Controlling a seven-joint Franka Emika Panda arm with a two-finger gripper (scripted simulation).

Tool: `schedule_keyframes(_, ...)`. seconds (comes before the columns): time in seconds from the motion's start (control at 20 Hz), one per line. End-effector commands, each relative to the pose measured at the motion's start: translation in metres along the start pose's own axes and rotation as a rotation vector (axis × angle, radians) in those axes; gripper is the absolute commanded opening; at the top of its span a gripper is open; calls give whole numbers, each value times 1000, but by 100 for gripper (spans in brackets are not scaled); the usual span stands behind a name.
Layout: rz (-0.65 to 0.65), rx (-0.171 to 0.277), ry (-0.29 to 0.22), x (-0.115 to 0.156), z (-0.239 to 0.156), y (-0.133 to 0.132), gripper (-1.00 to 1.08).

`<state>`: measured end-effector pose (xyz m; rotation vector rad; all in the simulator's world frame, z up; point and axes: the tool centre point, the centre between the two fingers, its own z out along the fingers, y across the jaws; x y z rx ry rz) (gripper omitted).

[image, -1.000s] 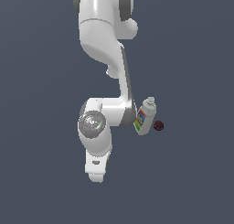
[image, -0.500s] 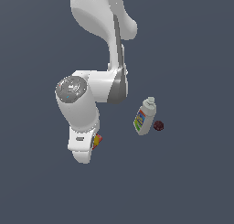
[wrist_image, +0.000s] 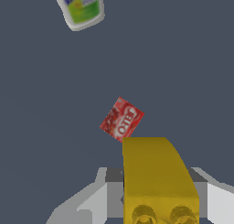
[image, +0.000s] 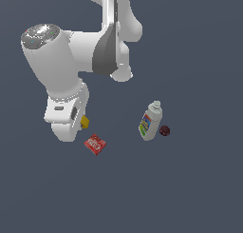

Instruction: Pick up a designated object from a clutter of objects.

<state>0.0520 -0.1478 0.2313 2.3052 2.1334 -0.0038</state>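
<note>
Item: yellow block [wrist_image: 157, 177], now lifted with my gripper [image: 78, 122], fingers closed on its sides; left of centre in the exterior view. Half a second ago the arm sat lower. Red packet [image: 95, 144], white bottle [image: 151, 121], maroon ball [image: 164, 131] remain below, untouched. I judge the pick nearly complete.

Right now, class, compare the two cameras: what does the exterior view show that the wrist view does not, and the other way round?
Only the exterior view shows the dark maroon ball, the white bottle's cap, and the arm's big white links. Only the wrist view shows the yellow block's two round dark marks and the grey gripper parts flanking it. Both show the yellow block, the flat red packet and the white bottle.
</note>
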Motion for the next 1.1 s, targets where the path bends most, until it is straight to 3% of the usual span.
schedule_keyframes(0.0, 0, -1, 1, -13, -24, -13, -100)
schedule_keyframes(0.55, -1, -2, 4, -63, -112, -57, -100)
schedule_keyframes(1.05, 0, -1, 3, -80, -139, -68, -100)
